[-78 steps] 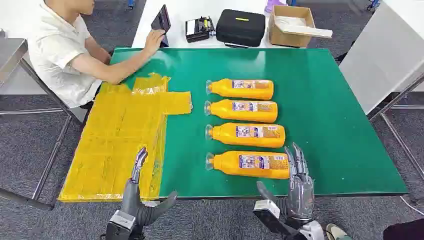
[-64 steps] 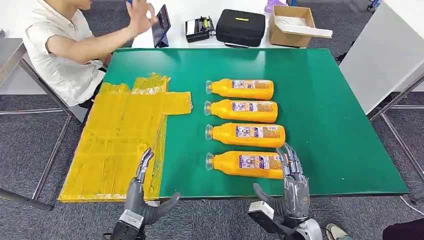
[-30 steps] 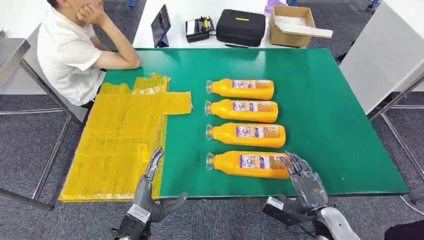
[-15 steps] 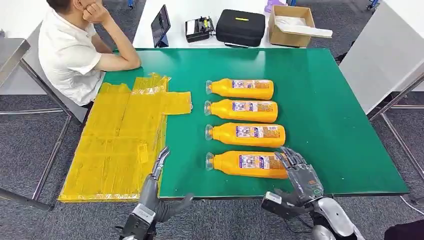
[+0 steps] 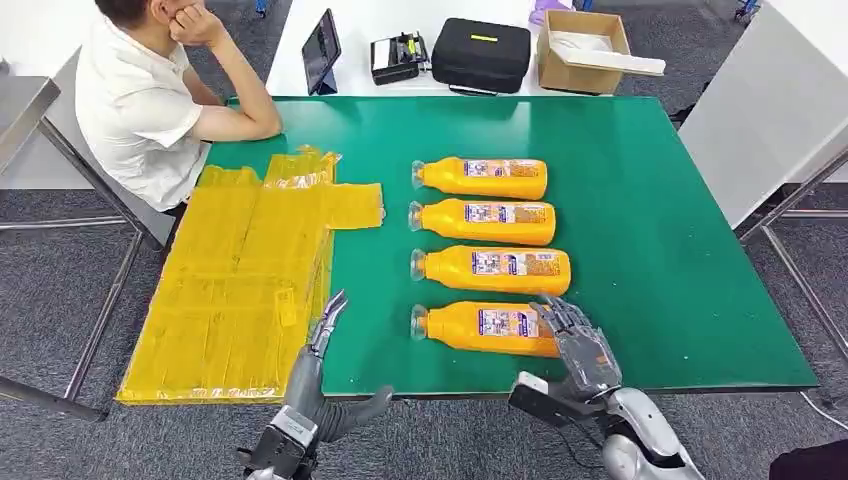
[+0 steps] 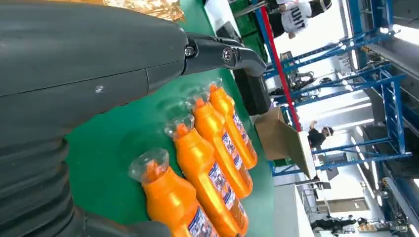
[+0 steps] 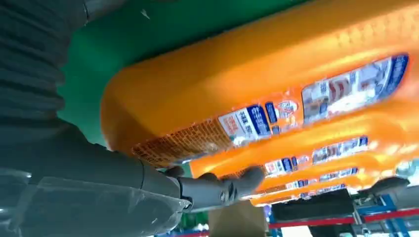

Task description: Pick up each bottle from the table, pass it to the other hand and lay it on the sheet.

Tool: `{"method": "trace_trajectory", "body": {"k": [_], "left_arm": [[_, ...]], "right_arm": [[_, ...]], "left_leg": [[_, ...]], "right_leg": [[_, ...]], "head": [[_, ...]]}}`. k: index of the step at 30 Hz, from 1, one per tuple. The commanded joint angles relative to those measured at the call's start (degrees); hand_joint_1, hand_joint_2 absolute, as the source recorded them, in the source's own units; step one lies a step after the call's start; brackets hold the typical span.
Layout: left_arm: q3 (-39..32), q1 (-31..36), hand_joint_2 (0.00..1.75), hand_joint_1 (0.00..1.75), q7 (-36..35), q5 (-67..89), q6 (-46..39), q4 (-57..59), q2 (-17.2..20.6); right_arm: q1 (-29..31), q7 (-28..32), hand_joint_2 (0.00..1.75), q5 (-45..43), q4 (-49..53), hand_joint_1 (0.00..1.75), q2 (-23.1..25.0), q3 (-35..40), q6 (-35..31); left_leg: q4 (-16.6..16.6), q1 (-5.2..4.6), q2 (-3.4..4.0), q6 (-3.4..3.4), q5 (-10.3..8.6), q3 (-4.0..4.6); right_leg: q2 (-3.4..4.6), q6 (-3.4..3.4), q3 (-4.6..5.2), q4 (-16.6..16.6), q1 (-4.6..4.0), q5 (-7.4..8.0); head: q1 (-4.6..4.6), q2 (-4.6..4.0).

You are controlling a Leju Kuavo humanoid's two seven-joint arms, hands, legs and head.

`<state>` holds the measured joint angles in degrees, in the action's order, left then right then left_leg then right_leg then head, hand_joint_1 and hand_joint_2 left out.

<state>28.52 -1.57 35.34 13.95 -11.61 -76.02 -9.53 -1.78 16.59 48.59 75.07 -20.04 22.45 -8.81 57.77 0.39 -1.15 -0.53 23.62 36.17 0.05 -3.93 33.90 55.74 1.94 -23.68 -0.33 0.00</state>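
Four orange bottles lie on their sides in a column on the green surface (image 5: 650, 200), caps pointing toward the yellow sheet (image 5: 240, 270), each well apart from it. The nearest bottle (image 5: 485, 328) lies close to the front edge; the second bottle (image 5: 490, 268), third bottle (image 5: 483, 221) and farthest bottle (image 5: 481, 177) lie beyond it, parallel and just beside one another.

The right hand (image 5: 580, 345) rests over the base end of the nearest bottle, fingers draped across its top and thumb low at the surface's front edge. In the right wrist view the bottle's base (image 7: 237, 98) sits right in front of the palm, with a dark fingertip (image 7: 247, 180) curling over its far side; the hand cups the bottle but I cannot tell whether it is truly grasping it, and the bottle still lies on the surface.

The left hand (image 5: 322, 375) is released and holds nothing: fingers straight and pointing forward above the front edge between sheet and bottles, thumb spread to the side.

A person in a white shirt (image 5: 140, 100) sits at the far left corner, an elbow on the surface. Behind it, a white table carries a tablet (image 5: 321, 40), a black case (image 5: 481, 55) and a cardboard box (image 5: 585, 38).
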Motion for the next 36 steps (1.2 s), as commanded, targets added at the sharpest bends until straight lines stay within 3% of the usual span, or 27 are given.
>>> {"method": "trace_trajectory", "body": {"k": [1,21,27,28,29,36], "left_arm": [[1.6,2.7,1.75,0.0,0.1,-0.3,0.9,5.4,0.5],[1.6,1.9,1.75,0.0,0.0,-0.5,0.5,4.6,0.8],[1.9,2.0,1.75,0.0,0.0,-0.5,0.6,4.6,0.9],[2.1,2.2,1.75,0.0,0.0,-0.6,0.7,4.9,0.9],[2.2,2.5,1.75,0.0,0.0,-0.6,0.9,5.3,0.8],[2.2,2.9,1.75,0.0,0.3,-0.7,1.0,5.9,0.7]], "right_arm": [[6.3,0.2,1.75,1.8,-13.0,0.0,4.2,1.7,2.6],[5.1,-3.5,1.75,3.0,-11.8,0.0,4.5,0.4,-0.5],[5.5,-3.2,1.75,2.5,-11.6,0.0,4.3,1.2,2.7],[5.5,-2.6,1.75,1.2,-12.1,1.68,4.0,1.3,4.6],[5.6,-2.2,1.75,0.2,-12.6,1.75,3.1,1.7,6.3],[5.0,-1.1,1.75,-3.3,-13.4,1.75,2.9,0.5,7.2]], "left_leg": [[-0.1,0.15,0.33,0.04,0.13,-0.52],[-0.1,0.1,0.23,0.03,0.05,-0.73],[0.0,0.12,0.3,0.02,0.1,-0.77],[0.0,0.07,0.25,0.02,0.05,-0.71],[0.0,0.04,0.21,0.01,0.02,-0.66],[-0.1,0.16,0.17,0.06,0.12,-0.95]], "right_leg": [[0.19,0.34,-0.5,-0.2,-0.21,0.0],[-0.04,0.24,-0.66,-0.1,-0.15,-0.01],[0.04,0.29,-0.74,-0.1,-0.17,-0.03],[0.01,0.21,-0.66,-0.1,-0.12,-0.01],[-0.02,0.15,-0.61,-0.1,-0.07,0.0],[-0.1,0.4,-0.87,-0.2,-0.24,-0.03]], "head": [[0.02,0.0],[0.02,0.0],[0.02,0.0],[0.02,0.0],[0.02,0.0],[0.02,0.0]]}}
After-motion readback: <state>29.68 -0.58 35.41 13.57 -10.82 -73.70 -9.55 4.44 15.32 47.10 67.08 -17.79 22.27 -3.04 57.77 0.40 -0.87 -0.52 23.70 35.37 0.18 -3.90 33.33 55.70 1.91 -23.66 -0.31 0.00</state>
